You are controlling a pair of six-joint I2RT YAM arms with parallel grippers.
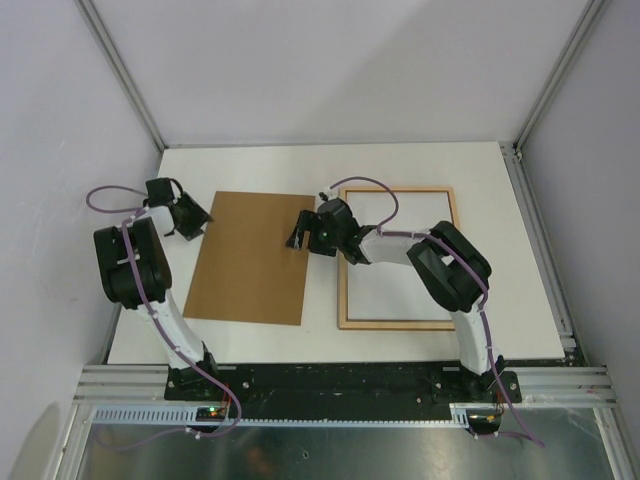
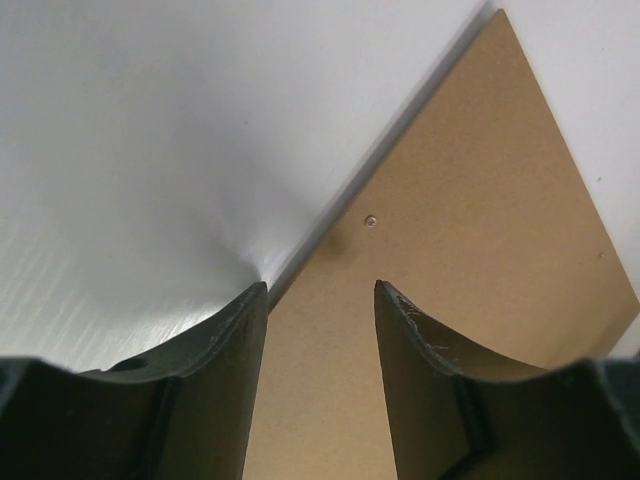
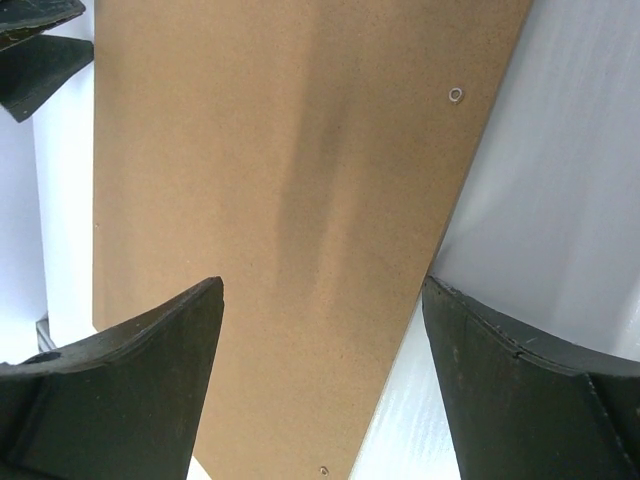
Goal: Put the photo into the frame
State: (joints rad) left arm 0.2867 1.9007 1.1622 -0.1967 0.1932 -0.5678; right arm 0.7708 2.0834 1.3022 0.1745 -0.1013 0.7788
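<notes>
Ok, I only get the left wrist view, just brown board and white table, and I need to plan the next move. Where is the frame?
Observer: The frame lies flat on the table, to the right of the brown board, with a gap between them.
Operator: And the other arm?
Observer: The right gripper is at the board's right edge near its far corner, with its jaws open astride that edge.
Operator: Any sign of the photo?
Observer: No printed picture shows in any view. Only plain white shows inside the frame.
</notes>
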